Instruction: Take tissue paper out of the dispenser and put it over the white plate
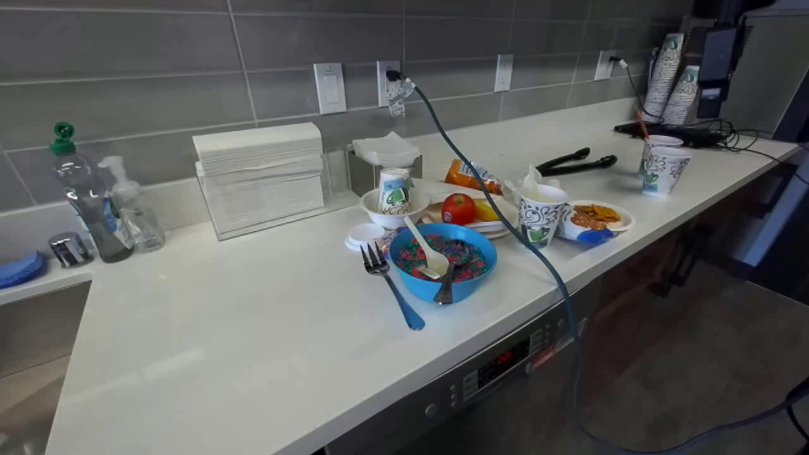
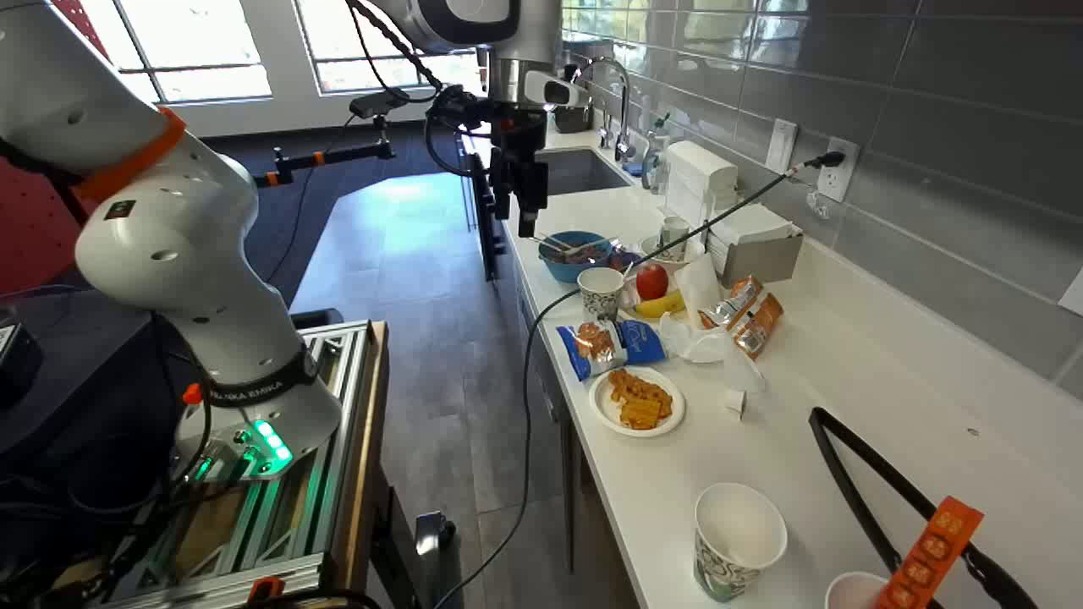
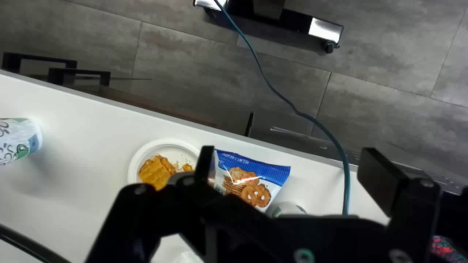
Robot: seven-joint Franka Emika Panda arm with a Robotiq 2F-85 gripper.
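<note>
My gripper (image 3: 292,171) is open and empty, high over the counter's front edge; it also shows in an exterior view (image 2: 516,211). The white plate (image 2: 602,404) holds crackers; it lies below one finger in the wrist view (image 3: 179,145). A limp white tissue paper (image 2: 699,283) stands behind a patterned cup (image 2: 601,292); in an exterior view the tissue (image 1: 534,180) shows above the cup's rim (image 1: 540,218), so it looks like it pokes out. A grey box (image 2: 761,258) holds stacked white tissues (image 1: 385,150). I cannot tell surely which is the dispenser.
A blue bowl (image 1: 414,284), an apple (image 2: 651,282), a banana (image 2: 660,305) and a blue snack bag (image 3: 252,182) crowd the counter. A cable (image 2: 529,406) hangs across it. A large paper towel box (image 1: 259,180), black tongs (image 1: 578,163) and more cups (image 2: 736,541) stand around.
</note>
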